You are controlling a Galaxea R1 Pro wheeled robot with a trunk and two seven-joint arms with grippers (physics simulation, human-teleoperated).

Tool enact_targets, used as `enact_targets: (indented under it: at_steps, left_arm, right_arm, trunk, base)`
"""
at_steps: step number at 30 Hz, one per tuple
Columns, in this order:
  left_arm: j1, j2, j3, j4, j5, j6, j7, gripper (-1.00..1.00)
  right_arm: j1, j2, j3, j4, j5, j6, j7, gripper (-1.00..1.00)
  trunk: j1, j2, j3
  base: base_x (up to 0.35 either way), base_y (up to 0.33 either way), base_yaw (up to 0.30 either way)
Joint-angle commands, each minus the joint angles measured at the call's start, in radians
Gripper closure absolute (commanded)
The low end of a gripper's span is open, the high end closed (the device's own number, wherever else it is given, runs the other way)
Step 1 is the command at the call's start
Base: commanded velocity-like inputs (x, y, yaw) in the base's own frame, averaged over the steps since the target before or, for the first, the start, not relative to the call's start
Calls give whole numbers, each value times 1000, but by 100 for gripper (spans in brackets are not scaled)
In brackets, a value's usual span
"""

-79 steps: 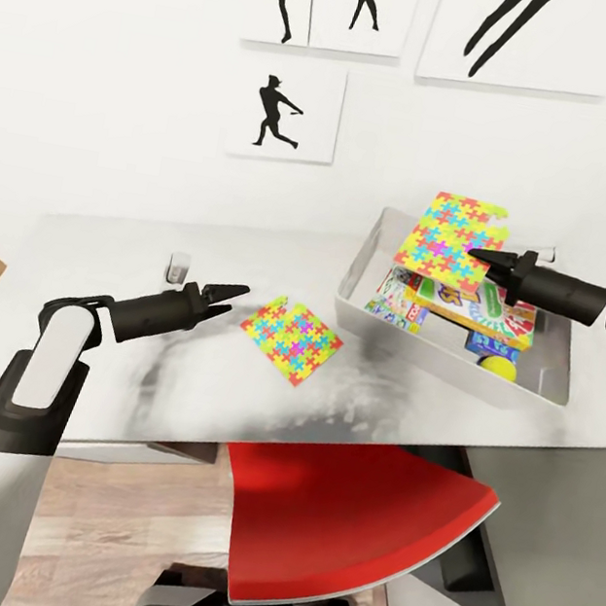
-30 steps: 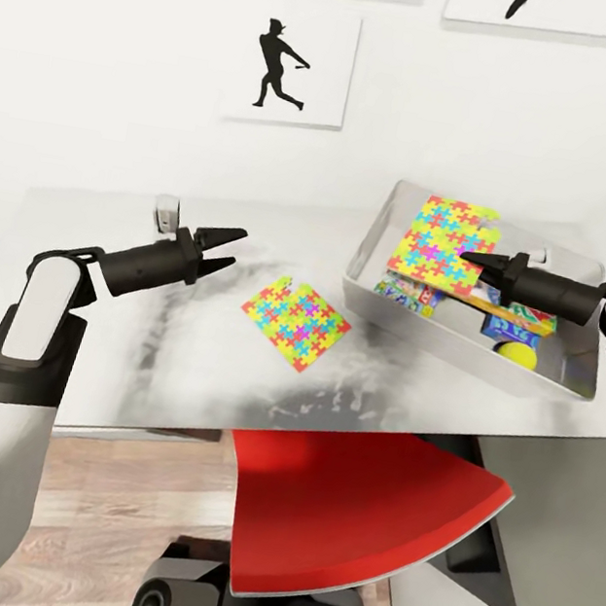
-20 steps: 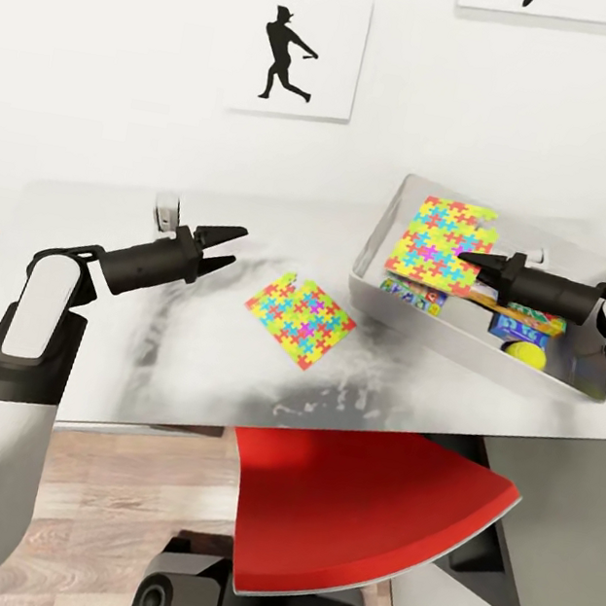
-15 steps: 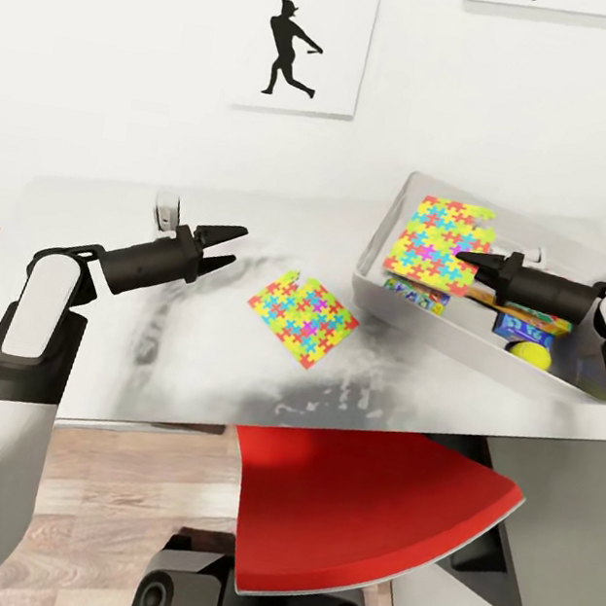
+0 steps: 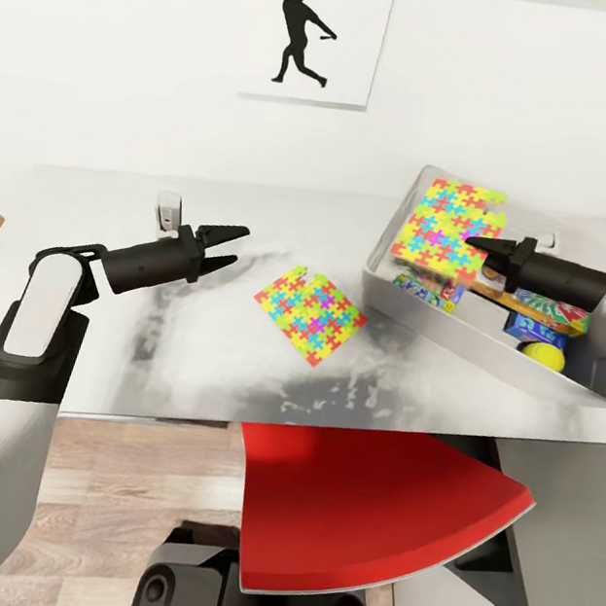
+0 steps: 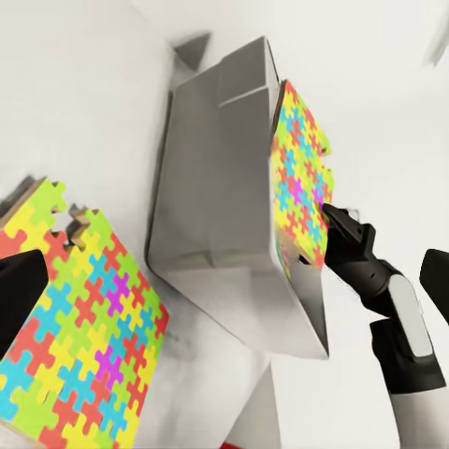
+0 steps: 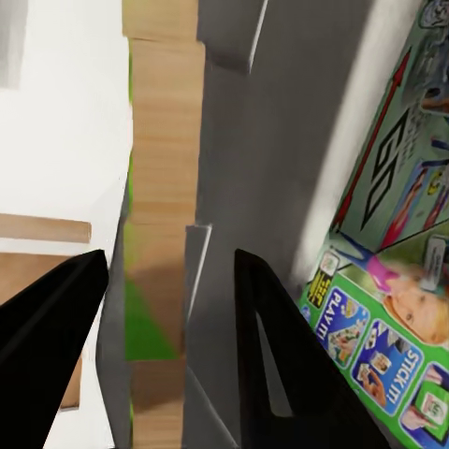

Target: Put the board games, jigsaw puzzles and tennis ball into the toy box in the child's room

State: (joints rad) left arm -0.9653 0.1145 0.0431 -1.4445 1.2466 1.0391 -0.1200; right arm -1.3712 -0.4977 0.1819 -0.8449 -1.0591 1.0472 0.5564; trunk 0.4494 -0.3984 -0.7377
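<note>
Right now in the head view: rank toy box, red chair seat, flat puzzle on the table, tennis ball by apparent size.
1. Red chair seat, though it is nearest the camera, so partly perspective.
2. Toy box.
3. Flat puzzle on the table.
4. Tennis ball, clearly smallest.

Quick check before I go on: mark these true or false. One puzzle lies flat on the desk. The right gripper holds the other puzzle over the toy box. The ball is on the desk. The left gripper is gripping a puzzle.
1. True: one puzzle on the desk lies flat on the desk.
2. True: the right gripper holds the tilted puzzle over the toy box.
3. False: the ball is inside the toy box.
4. False: the left gripper is open and empty.
</note>
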Motion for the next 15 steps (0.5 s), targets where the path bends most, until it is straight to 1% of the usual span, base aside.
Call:
enact_targets:
  at_steps: [1,8,15]
  left_arm:
    - [-1,0,1,0,-10,4,-10,-100]
    - [-1,0,-1,1,-10,4,-10,-100]
    - [-2,0,-1,1,-10,4,-10,-100]
  right_arm:
    - [-7,-3,2,1,10,0,10,100]
    - [-23,-20,1,1,10,0,10,100]
    - [-27,-31,-1,1,10,0,10,100]
  trunk:
    - [1,-2,-2]
    - [1,-2,-4]
    - [1,-2,-5]
  base:
    - [0,0,29]
    - [0,0,15]
    - [0,0,5]
